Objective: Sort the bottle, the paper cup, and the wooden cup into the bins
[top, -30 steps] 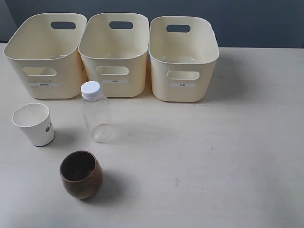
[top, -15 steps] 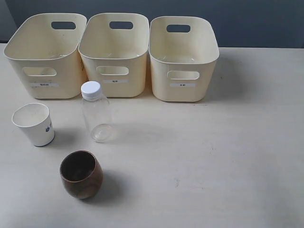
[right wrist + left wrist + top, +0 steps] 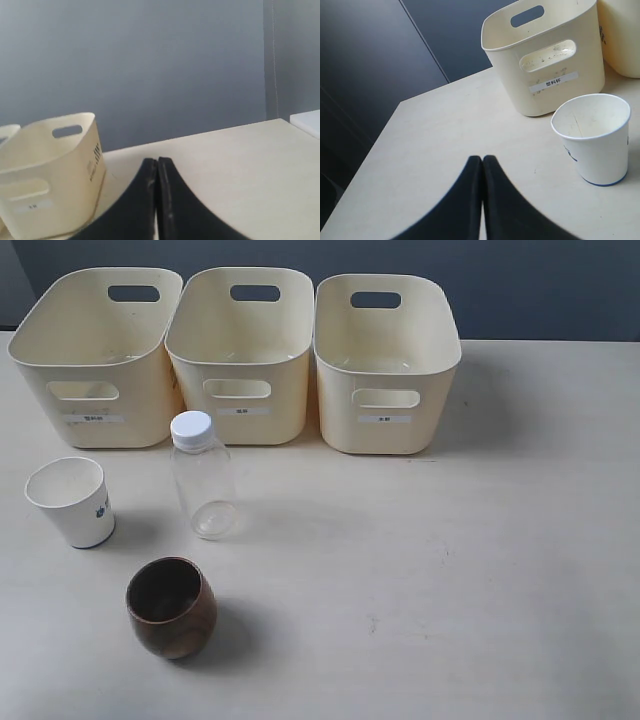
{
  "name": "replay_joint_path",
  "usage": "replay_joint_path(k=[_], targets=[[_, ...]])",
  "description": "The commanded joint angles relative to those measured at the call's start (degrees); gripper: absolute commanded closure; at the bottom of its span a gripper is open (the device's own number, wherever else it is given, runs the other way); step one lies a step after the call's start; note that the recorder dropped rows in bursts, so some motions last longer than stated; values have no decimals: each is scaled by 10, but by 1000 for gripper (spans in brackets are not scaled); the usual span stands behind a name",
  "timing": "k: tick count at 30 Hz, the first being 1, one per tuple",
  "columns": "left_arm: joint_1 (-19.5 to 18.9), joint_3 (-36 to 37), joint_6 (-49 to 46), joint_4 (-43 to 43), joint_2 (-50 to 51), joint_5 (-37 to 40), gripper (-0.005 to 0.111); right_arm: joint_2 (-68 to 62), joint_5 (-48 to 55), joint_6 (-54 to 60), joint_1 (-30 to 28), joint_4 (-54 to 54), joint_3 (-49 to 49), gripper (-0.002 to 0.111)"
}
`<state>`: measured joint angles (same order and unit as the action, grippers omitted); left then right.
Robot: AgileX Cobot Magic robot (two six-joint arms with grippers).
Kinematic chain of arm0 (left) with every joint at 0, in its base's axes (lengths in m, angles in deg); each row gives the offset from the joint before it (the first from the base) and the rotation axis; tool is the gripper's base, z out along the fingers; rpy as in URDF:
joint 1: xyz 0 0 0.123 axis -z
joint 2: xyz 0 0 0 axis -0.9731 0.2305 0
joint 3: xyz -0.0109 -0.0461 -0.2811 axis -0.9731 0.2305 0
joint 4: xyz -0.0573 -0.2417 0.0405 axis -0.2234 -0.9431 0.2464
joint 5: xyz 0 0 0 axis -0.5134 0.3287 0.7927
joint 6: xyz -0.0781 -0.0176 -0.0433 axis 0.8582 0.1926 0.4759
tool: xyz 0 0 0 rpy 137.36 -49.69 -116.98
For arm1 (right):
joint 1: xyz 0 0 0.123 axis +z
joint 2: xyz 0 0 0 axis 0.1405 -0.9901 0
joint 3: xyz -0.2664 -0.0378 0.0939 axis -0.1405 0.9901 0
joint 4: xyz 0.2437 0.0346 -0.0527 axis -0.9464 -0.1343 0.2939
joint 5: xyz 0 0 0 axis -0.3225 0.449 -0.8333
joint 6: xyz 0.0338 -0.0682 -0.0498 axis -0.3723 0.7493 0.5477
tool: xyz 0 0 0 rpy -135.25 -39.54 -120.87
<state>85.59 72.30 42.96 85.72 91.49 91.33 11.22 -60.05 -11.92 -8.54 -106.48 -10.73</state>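
meanwhile both grippers, left gripper (image 3: pixel 482 161) and right gripper (image 3: pixel 157 162), sit pinched together, holding nothing; bottle (image 3: pixel 203 489), paper cup (image 3: pixel 72 501), wooden cup (image 3: pixel 171 606) stand near the bins (image 3: pixel 385 365).

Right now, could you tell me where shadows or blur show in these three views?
Exterior view: sharp, with soft shadows right of the clear plastic bottle and dark wooden cup. Left wrist view: shut gripper blurred, white paper cup crisp. Right wrist view: shut gripper blurred too.

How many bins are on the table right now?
3, in a row along the table's far edge: left bin, middle bin, right bin. The exterior view shows the whole row, so none seems hidden.
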Motion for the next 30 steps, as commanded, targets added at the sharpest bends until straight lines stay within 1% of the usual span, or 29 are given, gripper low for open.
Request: replay_joint_path(k=[1,9,13,16,18,19,20,21,22,23,25,26,27,30], targets=[[3,2,2,-1,-2,1,107,2,-34,0,-4,-115,1,109],[3,2,2,-1,-2,1,107,2,-15,3,-4,-153,1,109],[3,2,2,-1,-2,1,107,2,2,29,-4,-149,-81,109],[3,2,2,-1,-2,1,107,-32,63,69,-4,-149,-164,109],[3,2,2,-1,-2,1,107,-76,95,98,-4,-152,-202,109],[3,2,2,-1,-2,1,107,-129,128,136,-4,-168,-243,109],[3,2,2,-1,-2,1,107,-181,164,205,-4,-202,-278,109],[3,2,2,-1,-2,1,107,-211,189,240,-4,-222,-298,109],[3,2,2,-1,-2,1,107,-266,251,300,-4,-260,-333,109],[3,2,2,-1,-2,1,107,-309,298,338,-4,-284,-361,109],[3,2,2,-1,-2,1,107,-384,364,374,-4,-304,-400,109],[3,2,2,-1,-2,1,107,-428,394,402,4,-304,-424,109],[3,2,2,-1,-2,1,107,-449,403,415,12,-304,-433,109],[3,2,2,-1,-2,1,107,-522,406,469,85,-304,-457,109]])
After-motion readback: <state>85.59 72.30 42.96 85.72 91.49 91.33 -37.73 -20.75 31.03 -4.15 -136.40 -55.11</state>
